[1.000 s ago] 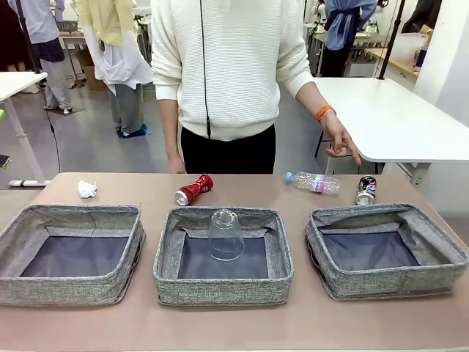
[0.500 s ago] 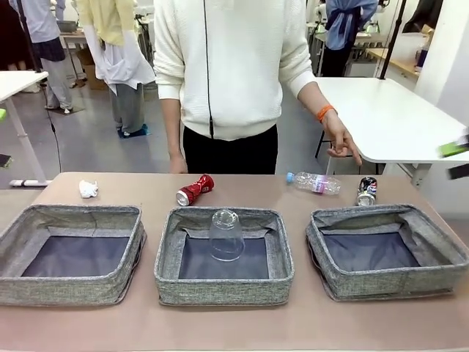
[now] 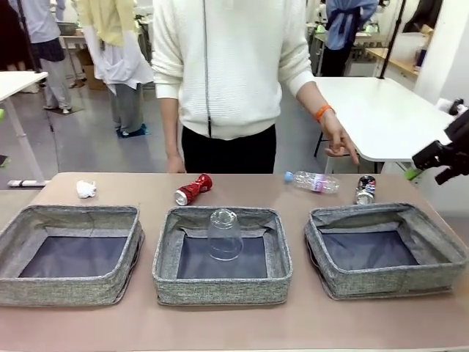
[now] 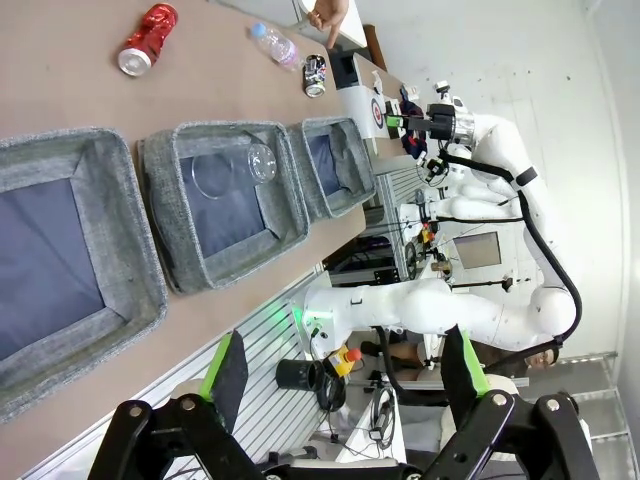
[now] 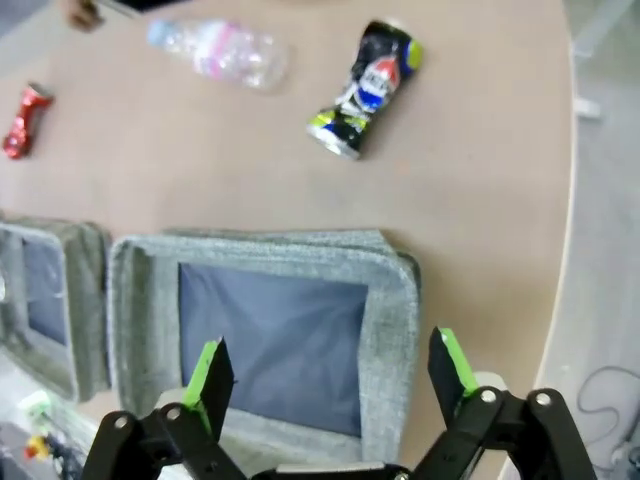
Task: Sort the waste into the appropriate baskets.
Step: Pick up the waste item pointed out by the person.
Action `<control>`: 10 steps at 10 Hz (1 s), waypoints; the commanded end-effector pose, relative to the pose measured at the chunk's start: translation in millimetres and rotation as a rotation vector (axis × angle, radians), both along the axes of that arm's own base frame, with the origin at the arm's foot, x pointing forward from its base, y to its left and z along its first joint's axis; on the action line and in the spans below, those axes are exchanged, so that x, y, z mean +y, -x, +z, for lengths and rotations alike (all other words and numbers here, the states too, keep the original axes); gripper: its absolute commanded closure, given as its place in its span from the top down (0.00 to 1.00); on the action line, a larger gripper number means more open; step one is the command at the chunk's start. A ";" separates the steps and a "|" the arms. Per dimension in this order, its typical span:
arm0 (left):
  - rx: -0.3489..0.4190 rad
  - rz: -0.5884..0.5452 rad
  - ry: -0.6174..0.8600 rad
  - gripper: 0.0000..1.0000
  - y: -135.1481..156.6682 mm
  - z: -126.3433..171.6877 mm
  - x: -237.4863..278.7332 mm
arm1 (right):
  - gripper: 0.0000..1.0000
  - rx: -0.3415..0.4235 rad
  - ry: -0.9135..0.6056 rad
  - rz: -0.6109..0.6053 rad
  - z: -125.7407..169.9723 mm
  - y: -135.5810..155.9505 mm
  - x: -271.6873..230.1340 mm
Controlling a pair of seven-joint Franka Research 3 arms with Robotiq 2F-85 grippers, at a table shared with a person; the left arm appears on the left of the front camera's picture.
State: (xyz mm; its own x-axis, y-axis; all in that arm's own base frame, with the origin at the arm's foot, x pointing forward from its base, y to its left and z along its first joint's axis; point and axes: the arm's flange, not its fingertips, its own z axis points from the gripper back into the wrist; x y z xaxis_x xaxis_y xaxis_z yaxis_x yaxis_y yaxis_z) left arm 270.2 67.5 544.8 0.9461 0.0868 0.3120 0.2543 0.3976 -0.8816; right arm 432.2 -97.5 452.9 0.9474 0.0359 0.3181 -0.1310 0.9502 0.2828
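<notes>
Grey basket [image 5: 396, 320] sits under your right gripper [image 5: 330, 368], whose fingers are wide apart and empty. Just past it lies the dark can [image 5: 362, 88]. Reach over and pinch its thin middle. Your left gripper [image 4: 345, 372] is wide and empty too.

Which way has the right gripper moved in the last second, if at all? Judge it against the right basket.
Yes. The right gripper has come in leftward from the picture's right edge, toward the right basket, jaws open.
</notes>
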 end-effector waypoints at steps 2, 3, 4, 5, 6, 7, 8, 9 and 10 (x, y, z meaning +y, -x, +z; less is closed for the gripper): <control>-0.006 -0.008 0.006 1.00 2.1 0.3 2.1 | 1.00 -0.021 0.059 -0.132 -3.7 -8.8 7.3; -0.006 -0.008 0.006 1.00 2.1 0.3 2.1 | 1.00 -0.044 0.039 -0.139 -12.3 -27.9 11.6; -0.006 -0.008 0.006 1.00 2.1 0.3 2.1 | 1.00 -0.056 0.063 -0.164 -21.6 -52.8 11.8; -0.006 -0.008 0.006 1.00 2.1 0.3 2.1 | 1.00 -0.048 0.051 -0.156 -29.6 -78.9 13.6; -0.006 -0.008 0.006 1.00 2.1 0.3 2.1 | 1.00 -0.020 0.057 -0.129 -40.9 -107.8 14.7; -0.006 -0.008 0.006 1.00 2.1 0.3 2.1 | 1.00 0.002 0.077 -0.134 -51.1 -131.8 15.5; -0.006 -0.008 0.006 1.00 2.1 0.3 2.1 | 1.00 0.019 0.107 -0.163 -60.9 -153.4 17.3; -0.006 -0.008 0.006 1.00 2.1 0.3 2.1 | 1.00 0.040 0.145 -0.178 -70.5 -169.9 20.7; -0.006 -0.008 0.006 1.00 2.1 0.3 2.1 | 1.00 0.051 0.170 -0.185 -81.2 -183.5 23.6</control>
State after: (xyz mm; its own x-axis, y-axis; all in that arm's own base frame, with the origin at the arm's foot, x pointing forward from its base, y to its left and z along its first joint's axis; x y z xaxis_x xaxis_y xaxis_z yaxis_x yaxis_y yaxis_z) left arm 270.2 67.6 544.6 0.9463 0.0870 0.3112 0.2536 0.3972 -0.8820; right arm 601.5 -77.3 363.6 0.9546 -0.0674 0.2903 0.0195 0.9861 0.1648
